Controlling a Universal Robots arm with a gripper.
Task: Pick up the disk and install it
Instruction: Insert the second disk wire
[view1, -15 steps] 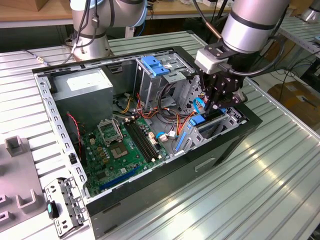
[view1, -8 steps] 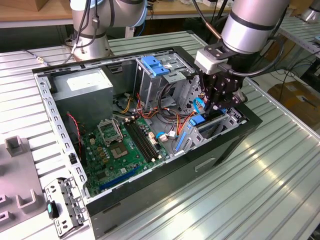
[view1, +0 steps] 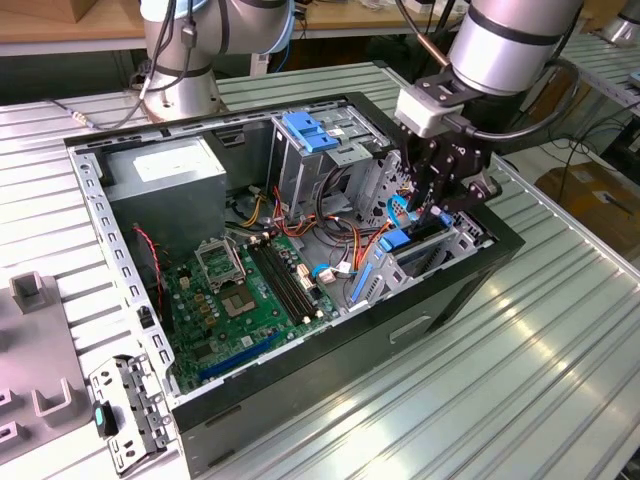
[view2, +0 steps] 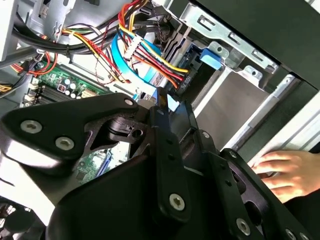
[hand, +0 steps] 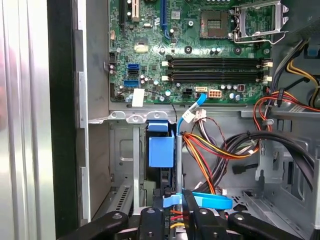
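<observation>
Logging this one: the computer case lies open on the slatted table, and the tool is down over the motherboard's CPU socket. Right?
Not quite. The computer case does lie open on the slatted table. But the exterior view shows the tool down at the drive bay, at the exterior view's right end of the case, well apart from the CPU socket.

Bright, even light; soft shadows, mild glare.

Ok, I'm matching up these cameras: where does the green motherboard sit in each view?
Exterior view: the motherboard lies on the floor of the open computer case, toward the exterior view's left.
First wrist view: the motherboard lies beyond the wires.
Second wrist view: a green patch behind the wires.
Shared landmark: the red-and-yellow wire bundle.
</observation>
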